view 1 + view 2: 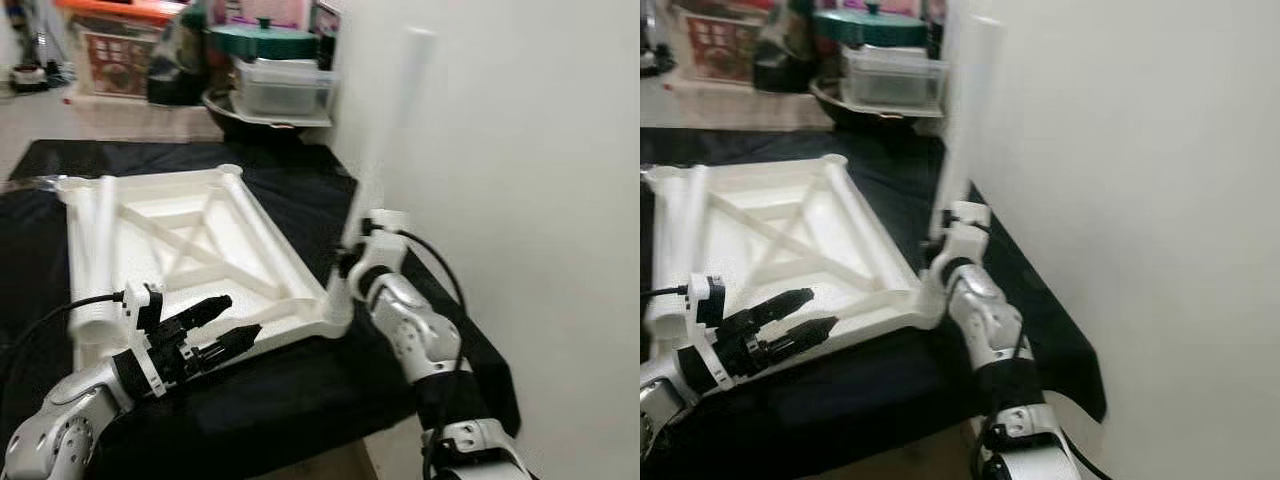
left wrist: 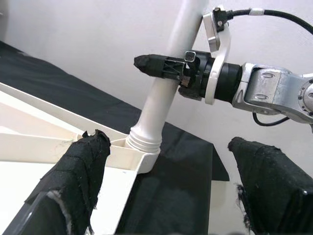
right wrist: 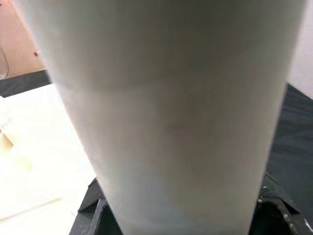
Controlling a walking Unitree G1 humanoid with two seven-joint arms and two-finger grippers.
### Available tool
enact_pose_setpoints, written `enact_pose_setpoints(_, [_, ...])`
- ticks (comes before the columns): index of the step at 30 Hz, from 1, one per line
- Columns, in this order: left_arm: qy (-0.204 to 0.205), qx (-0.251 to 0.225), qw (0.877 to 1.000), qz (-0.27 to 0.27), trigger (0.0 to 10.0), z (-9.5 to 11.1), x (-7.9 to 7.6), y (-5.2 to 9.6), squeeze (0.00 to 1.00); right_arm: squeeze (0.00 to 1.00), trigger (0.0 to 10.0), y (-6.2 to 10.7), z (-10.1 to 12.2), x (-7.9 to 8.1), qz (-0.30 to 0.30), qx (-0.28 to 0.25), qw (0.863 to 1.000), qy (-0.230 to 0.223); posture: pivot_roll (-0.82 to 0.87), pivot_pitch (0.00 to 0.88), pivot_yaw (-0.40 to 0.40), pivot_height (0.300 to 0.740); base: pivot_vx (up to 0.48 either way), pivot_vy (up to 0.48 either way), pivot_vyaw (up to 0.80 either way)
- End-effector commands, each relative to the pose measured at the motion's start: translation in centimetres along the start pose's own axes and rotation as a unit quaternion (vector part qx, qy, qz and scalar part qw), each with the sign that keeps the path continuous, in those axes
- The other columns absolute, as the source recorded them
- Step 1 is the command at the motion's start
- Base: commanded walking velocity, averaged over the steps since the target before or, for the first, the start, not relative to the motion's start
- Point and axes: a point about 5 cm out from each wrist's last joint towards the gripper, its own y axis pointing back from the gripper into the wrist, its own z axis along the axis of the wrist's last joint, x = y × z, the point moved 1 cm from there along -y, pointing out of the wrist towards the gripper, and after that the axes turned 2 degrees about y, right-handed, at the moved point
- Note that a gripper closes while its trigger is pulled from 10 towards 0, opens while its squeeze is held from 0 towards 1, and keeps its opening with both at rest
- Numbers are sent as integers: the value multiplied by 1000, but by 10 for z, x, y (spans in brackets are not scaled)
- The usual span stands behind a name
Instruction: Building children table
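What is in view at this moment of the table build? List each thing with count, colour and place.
Table top: one, white, lying underside up on the black cloth, ribs showing.
Upright table leg: one, white, standing in the table top's near right corner socket, next to the wall.
Loose table legs: apparently two, white, lying along the table top's left edge.
Black cloth: one, spread under the table top.
Wall: white, on the right.
Clear lidded box: one, in the background, with a green lidded container on top.
Left end effector: black fingers open, over the table top's near edge.
Right end effector: black fingers shut around the upright table leg, above the socket.
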Motion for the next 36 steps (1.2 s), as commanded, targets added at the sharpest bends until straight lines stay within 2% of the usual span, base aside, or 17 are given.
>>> enact_pose_setpoints(1, [4,4,1000,-12,10000,-2,-3,-2,0,0,10000,6,-44,-3,-3,110,994,-27,154,0,-153,740,0,0,0])
enact_pose_setpoints(5, [4,4,1000,-11,10000,-2,-3,-2,0,0,10000,12,-33,25,88,78,993,-8,154,0,-153,740,0,0,0])
enact_pose_setpoints(6, [4,5,1000,-11,10000,-2,-3,-2,0,1000,10000,12,-29,33,114,66,991,0,152,0,-151,740,0,0,0])
enact_pose_setpoints(8, [5,5,1000,-11,10000,-3,-3,-3,0,1000,10000,13,-19,46,166,44,985,6,154,0,-155,740,0,0,0])
enact_pose_setpoints(9, [5,5,1000,-11,10000,-3,-2,-3,0,0,10000,14,-12,53,203,28,979,14,155,0,-156,740,0,0,0])
enact_pose_setpoints(11, [4,5,1000,-11,10000,-3,-2,-3,0,0,10000,18,-6,59,243,14,970,22,155,0,-156,740,0,0,0])
enact_pose_setpoints(14, [5,4,1000,-11,10000,-3,-2,-3,0,0,10000,47,9,77,413,-15,909,54,149,0,-158,740,0,0,0])
enact_pose_setpoints(19, [5,3,1000,-11,10000,-3,-2,-3,0,0,10000,63,2,79,477,4,876,74,152,0,-161,740,0,0,0])
enact_pose_setpoints(20, [6,2,1000,-11,10000,-3,-2,-3,0,0,6980,65,-1,79,485,10,871,76,154,0,-163,740,0,0,0])
enact_pose_setpoints(21, [5,2,1000,-11,10000,-3,-2,-3,0,0,667,64,-4,79,484,17,872,74,154,0,-163,740,0,0,0])
enact_pose_setpoints(22, [5,2,1000,-11,10000,-3,-2,-3,0,0,667,64,-4,79,484,17,872,74,154,0,-163,740,0,0,0])
enact_pose_setpoints(26, [5,2,1000,-10,10000,-3,-2,-3,0,0,0,45,-12,72,408,35,910,60,158,0,-162,740,0,0,0])
enact_pose_setpoints(27, [5,2,1000,-11,10000,-3,-2,-3,0,0,0,31,-16,62,331,44,941,55,158,0,-162,740,0,0,0])
enact_pose_setpoints(29, [5,2,1000,-11,10000,-3,-2,-3,0,0,0,31,-16,62,331,44,941,55,158,0,-162,740,0,0,0])
enact_pose_setpoints(30, [5,1,1000,-11,10000,-3,-3,-3,0,0,0,20,-22,49,248,57,966,49,158,0,-162,740,0,0,0])
enact_pose_setpoints(32, [5,1,1000,-11,10000,-2,-3,-3,0,0,0,11,-27,35,166,64,984,35,156,0,-162,740,0,0,0])
enact_pose_setpoints(36, [5,-1,1000,-12,10000,-2,-4,-4,0,0,0,4,-35,7,33,81,996,19,158,0,-164,740,0,0,0])
